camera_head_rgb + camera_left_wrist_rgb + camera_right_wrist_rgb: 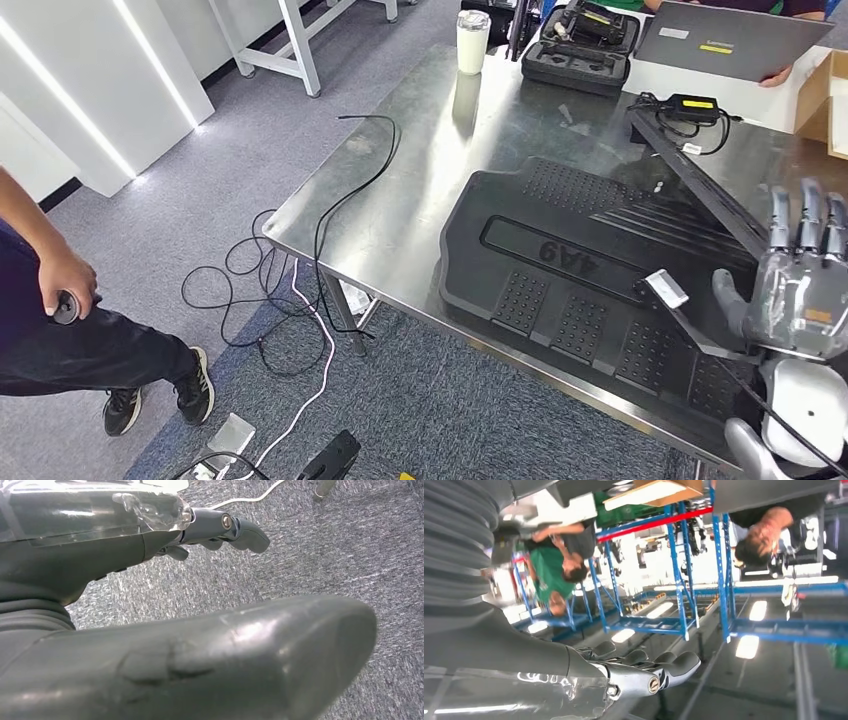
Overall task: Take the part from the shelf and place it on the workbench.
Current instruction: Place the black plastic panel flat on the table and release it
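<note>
While part (590, 290) lies on workbench (420, 200), right hand (800, 275) fingers apart; left hand (220, 530) unclear.

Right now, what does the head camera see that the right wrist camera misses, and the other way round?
Head view only: the black floor mat lying on the steel table, a white cup, a black case and cables on the carpet. Right wrist view only: blue racks and people beyond. Both show the right robot hand, fingers apart, holding nothing.
</note>
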`<state>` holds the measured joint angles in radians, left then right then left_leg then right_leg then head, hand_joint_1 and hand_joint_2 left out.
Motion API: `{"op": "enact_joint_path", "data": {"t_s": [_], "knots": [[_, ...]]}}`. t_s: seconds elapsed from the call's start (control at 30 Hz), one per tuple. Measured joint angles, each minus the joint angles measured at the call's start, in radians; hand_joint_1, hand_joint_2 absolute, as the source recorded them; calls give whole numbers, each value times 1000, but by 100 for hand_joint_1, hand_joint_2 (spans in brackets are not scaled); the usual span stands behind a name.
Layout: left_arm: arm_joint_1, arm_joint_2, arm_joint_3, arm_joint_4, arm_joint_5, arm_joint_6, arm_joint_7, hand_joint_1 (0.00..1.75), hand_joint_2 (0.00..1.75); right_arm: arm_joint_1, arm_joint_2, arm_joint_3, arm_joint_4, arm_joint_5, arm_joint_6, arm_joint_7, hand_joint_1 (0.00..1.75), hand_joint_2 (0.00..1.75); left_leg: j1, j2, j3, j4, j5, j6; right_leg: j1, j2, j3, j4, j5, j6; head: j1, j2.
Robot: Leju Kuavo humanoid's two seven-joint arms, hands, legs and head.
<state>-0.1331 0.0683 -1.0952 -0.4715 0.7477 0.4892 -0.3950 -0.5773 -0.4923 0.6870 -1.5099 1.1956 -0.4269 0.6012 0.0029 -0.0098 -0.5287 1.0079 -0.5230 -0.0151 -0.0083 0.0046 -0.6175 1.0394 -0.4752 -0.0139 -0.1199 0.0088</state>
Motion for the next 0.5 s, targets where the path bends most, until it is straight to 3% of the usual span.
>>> {"op": "enact_joint_path", "data": {"t_s": [0.2, 0.43, 0.5], "knots": [[0, 0, 0, 0, 11, 0, 0, 0, 0, 61, -16, -80, -71, -75, -168, -6, 0, 175, 0, 0, 0, 0, 0, 0, 0, 0, 0, 0, 0, 0, 0, 0], [0, 0, 0, 0, 27, 5, -7, 0, 0, 110, -30, -161, -169, -120, -260, -30, 0, 175, 0, 0, 0, 0, 0, 0, 0, 0, 0, 0, 0, 0, 0, 0], [1, 0, -1, 0, 33, 8, -13, 0, 87, 128, -31, -188, -204, -133, -262, -54, 0, 175, 0, 0, 0, 0, 0, 0, 0, 0, 0, 0, 0, 0, 0, 0]]}}
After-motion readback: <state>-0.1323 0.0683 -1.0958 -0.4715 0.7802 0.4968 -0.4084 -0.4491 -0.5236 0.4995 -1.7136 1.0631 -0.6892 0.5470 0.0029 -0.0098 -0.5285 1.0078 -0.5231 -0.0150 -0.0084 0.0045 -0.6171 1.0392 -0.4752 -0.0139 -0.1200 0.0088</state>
